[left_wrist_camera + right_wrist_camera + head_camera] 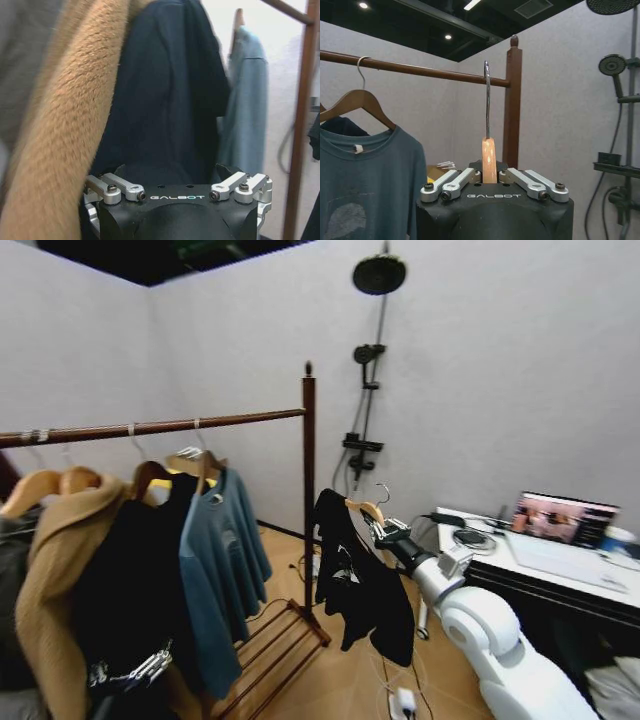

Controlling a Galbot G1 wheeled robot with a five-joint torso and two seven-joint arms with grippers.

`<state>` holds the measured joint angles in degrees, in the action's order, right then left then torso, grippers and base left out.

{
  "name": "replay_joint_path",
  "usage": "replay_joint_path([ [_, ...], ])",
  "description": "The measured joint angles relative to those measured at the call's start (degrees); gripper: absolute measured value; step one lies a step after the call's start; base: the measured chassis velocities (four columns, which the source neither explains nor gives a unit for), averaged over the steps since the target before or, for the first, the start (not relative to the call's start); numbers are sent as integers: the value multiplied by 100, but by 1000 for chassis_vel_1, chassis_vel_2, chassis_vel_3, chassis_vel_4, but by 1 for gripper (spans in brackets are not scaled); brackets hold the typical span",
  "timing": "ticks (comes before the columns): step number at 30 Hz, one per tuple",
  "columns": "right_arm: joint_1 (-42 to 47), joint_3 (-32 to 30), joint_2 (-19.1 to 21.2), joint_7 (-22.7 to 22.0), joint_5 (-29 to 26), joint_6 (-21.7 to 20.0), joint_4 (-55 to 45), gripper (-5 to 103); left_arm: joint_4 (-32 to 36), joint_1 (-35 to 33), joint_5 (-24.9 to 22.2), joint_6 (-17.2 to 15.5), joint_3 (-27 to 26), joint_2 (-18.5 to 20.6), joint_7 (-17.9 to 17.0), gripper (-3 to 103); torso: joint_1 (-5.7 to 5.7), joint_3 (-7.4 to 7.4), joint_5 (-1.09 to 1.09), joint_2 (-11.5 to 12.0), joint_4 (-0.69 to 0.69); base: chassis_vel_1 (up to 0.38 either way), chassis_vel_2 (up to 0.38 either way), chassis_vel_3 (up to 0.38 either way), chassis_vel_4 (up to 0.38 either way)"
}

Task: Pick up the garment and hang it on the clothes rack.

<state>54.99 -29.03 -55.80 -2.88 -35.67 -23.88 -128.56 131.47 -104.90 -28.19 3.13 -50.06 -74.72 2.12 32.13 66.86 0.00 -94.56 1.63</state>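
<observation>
The garment (362, 590), a small black top on a light wooden hanger (366, 508), hangs in the air just right of the clothes rack's end post (309, 490). My right gripper (384, 531) is shut on the hanger. In the right wrist view, my right gripper (489, 172) clamps the hanger's wooden neck (489, 155). The metal hook (487, 100) stands upright, level with the clothes rack's bar (420, 70) and apart from it. My left gripper (128, 670) sits low by the hanging coats. In the left wrist view, my left gripper (177, 187) is open and faces the black coat.
On the rack bar (150, 426) hang a camel-tan coat (55, 590), a longer black coat (130, 580) and a blue T-shirt (225, 560). A black shower stand (368, 390) stands at the back wall. A desk with a laptop (563, 519) is at the right. Cables lie on the floor (405, 702).
</observation>
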Motion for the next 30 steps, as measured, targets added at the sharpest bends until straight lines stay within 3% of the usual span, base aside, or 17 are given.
replay_joint_path([
  [9, -23, -57, -18, 10, -13, 8, 21, 10, 0, 0, 0, 0, 0, 0, -2, 100, 0, 0, -1, 0, -5, 116, 111, 121, 116],
  [15, -170, -58, 30, 9, -110, 7, 85, 10, 0, 0, 0, 0, 0, 0, -6, 100, 0, 0, 0, -1, 1, 39, 28, 36, 29],
  [23, -1398, 165, 464, -21, -697, -112, 583, 10, 0, 0, 0, 0, 0, 0, -4, 100, 0, 0, -2, 0, -1, 0, 0, 0, 0],
  [30, -2384, 574, 674, 116, -1060, -87, 1634, 10, 0, 0, 0, 0, 0, 0, -4, 100, 1, 1, 1, 0, 0, 0, 0, 0, 0],
])
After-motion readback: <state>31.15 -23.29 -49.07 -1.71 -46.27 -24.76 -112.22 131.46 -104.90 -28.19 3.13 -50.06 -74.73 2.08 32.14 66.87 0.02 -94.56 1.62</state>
